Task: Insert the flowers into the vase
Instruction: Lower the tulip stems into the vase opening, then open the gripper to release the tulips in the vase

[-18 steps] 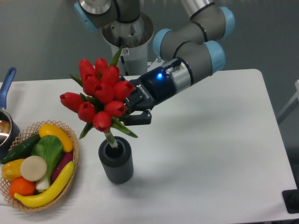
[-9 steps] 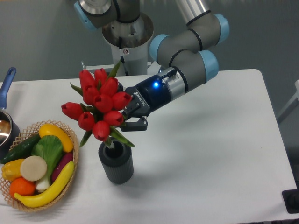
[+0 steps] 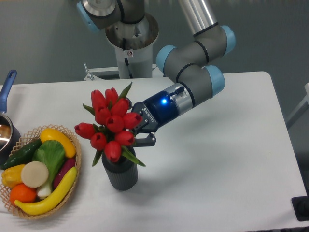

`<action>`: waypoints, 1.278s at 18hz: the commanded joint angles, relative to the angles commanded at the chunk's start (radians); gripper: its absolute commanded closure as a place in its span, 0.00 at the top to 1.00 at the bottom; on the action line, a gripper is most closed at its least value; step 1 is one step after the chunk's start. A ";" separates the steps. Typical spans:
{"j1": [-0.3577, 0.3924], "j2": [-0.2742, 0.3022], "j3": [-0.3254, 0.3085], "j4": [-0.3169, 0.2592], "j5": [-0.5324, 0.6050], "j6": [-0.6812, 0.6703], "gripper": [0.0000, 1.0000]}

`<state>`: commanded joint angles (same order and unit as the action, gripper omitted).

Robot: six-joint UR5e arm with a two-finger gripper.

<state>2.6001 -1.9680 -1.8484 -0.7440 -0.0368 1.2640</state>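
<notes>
Fixed camera view. The hand (image 3: 141,131) is closed on the flowers (image 3: 112,128), gripping the bunch at the back, just behind the lower blooms; its fingers are partly hidden by leaves. The bouquet sits low over the vase (image 3: 119,173), the lowest bloom and leaves covering the opening, so the stems appear to be inside, though how deep cannot be seen. The bunch leans away from the hand, toward the basket (image 3: 77,159).

Risks, as judged from this view:
- The bunch is wider than the vase and top-heavy. If the hand lets go while the bunch is tilted, the weight could tip the small vase toward the basket.
- If the stems are only shallowly seated, the bouquet could fall out on release.
- The hand is well above the vase rim; too deep a descent or a sideways pull-out could knock the vase over or drag it across the worktop (image 3: 217,159).
- Leaves caught between the fingers could lift the bunch when the hand withdraws.

Containers:
- Vase: dark grey, ribbed, upright on the worktop, holding the flower stems.
- Basket, left of the vase: holds a banana (image 3: 50,193), a cucumber (image 3: 19,153), an orange item (image 3: 21,193), a leafy green vegetable (image 3: 49,155) and other produce.
- Blue-handled pot (image 3: 7,121), far left of the vase at the frame edge: contents unclear.
</notes>
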 joint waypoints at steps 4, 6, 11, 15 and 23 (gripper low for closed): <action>0.015 -0.025 -0.017 0.000 0.018 0.038 0.28; 0.020 -0.037 -0.032 0.000 0.018 0.076 0.29; 0.020 -0.071 -0.051 0.000 0.023 0.117 0.30; 0.020 -0.081 -0.064 0.000 0.023 0.147 0.31; 0.025 -0.083 -0.069 0.000 0.023 0.178 0.92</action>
<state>2.6246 -2.0509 -1.9175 -0.7440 -0.0138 1.4419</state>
